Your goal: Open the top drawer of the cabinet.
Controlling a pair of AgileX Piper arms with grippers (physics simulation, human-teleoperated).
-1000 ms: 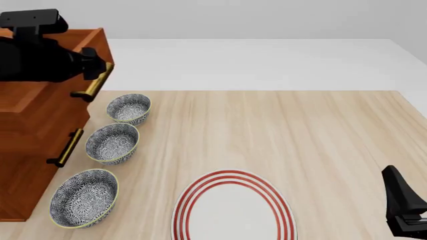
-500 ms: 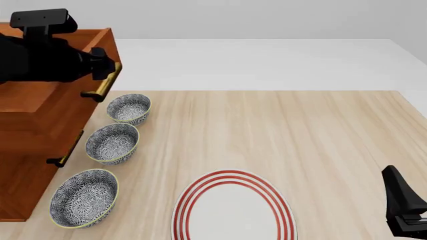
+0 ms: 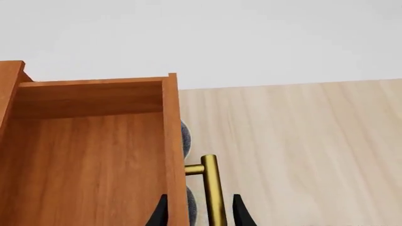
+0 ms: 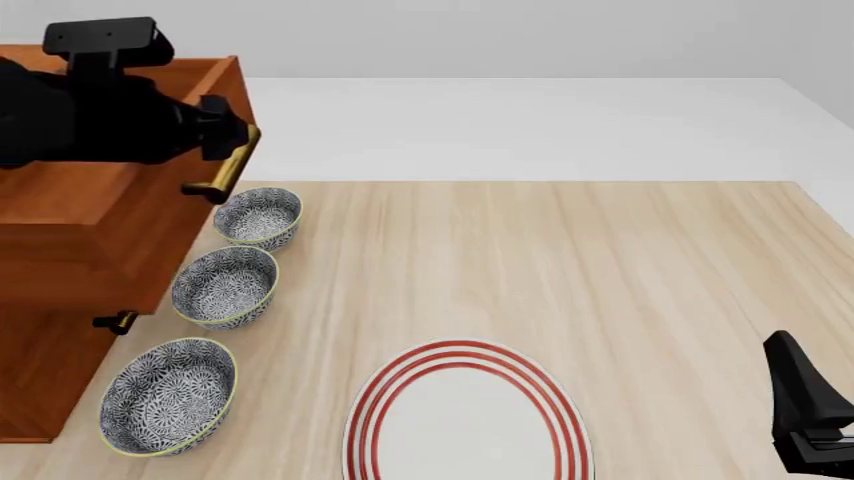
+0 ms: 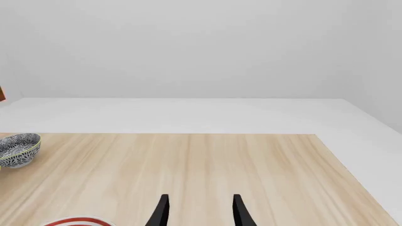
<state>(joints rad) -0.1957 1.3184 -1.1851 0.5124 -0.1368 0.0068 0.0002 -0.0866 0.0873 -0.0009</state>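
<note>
A: So, which step is in hand?

B: The pulling step. The left gripper [image 4: 234, 140] has its fingers [image 3: 161, 213] on either side of the brass handle [image 3: 212, 188] of the top drawer [image 4: 127, 215]. In the left wrist view the bar stands between the two black tips, but the view does not show if they press on it, so one cannot tell whether it is pinched or only enclosed.

A: And where is the drawer?

B: It is at the top of the cabinet [image 4: 40, 375], at the far left of the table [image 4: 601, 280]. Its box sticks out well beyond the front of the cabinet, and its wood interior is open to the wrist camera. It hangs over the first bowl [image 4: 258, 215] of a row of three.

A: Is the task nearly done, then?

B: It looks mostly done. The next move, by my judgement, is either a short further pull straight out along the drawer's line, or to let go and lift away. A sideways pull could jam the drawer.

A: The right arm?

B: The right gripper [image 5: 197, 212] waits low at the near right corner, its fingers spread, holding nothing. The red-ringed plate [image 4: 467, 415] lies near it.
</note>
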